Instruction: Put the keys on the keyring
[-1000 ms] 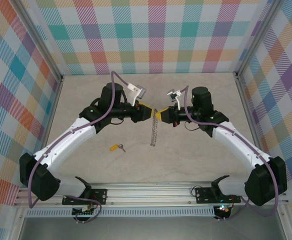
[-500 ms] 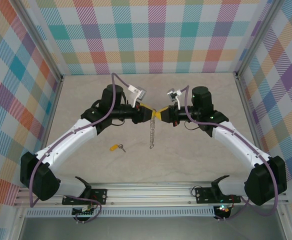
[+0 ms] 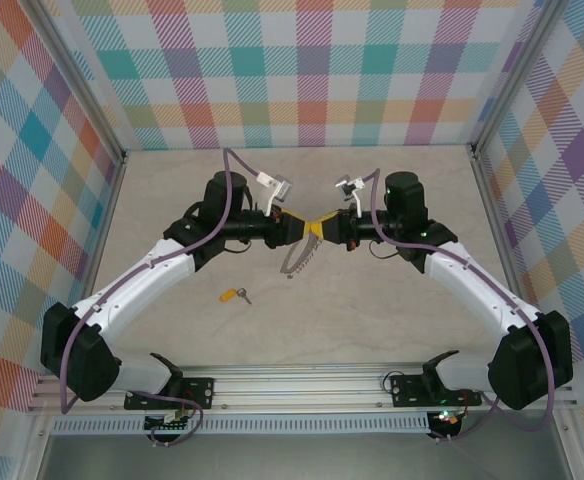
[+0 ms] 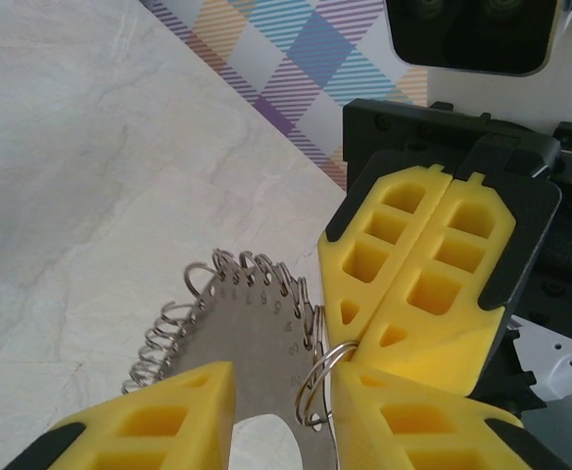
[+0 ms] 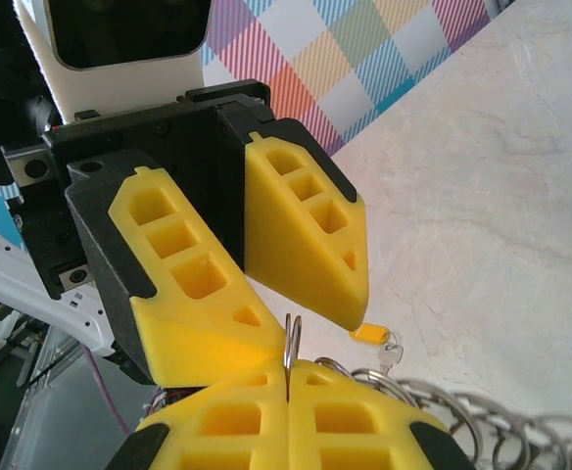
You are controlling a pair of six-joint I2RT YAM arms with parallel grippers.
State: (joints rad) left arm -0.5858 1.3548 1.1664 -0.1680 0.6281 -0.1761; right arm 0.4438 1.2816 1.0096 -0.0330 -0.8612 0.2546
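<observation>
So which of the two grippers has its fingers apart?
The left gripper: its yellow fingers stand apart with the keyring between them, while the right gripper has its fingers pressed together, pinching one thin ring.

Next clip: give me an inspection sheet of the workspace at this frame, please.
Surface: pale marbled table.
Job's things: keyring, a grey plate edged with small rings, hangs where the gripper tips meet; key with a yellow head lies on the table apart from it, nearer the left arm.
Clutter: nothing seen.
Grippers: right gripper shut on one ring of the keyring; left gripper with jaws apart around the plate.
Cables: purple cables run along both arms.
Surroundings: plaid walls on three sides; metal rail at the near edge.
</observation>
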